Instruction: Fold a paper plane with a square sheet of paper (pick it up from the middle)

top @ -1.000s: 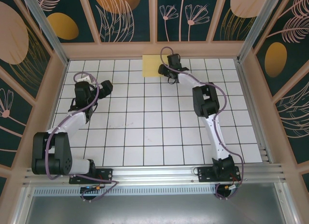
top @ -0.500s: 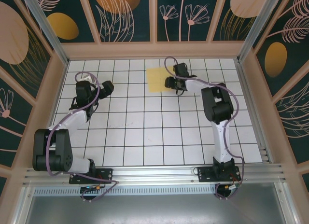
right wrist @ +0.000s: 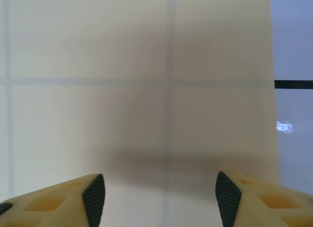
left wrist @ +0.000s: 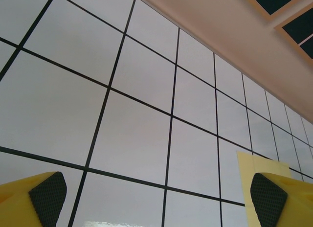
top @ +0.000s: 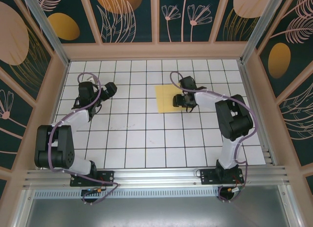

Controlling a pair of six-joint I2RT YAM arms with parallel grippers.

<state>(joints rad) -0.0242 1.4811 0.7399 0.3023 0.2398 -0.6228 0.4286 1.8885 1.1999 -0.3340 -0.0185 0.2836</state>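
Item: thin pale yellow square sheet of paper, lying flat on the white black-gridded table. We note the right gripper over the sheet's middle, fingers spread apart. Left gripper: well left of the sheet, fingers likewise apart.

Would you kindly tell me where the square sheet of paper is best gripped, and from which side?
I'd pinch its middle from straight above: the square sheet of paper lies flat on the table, so no edge is raised to grab. The open right gripper is nearest.
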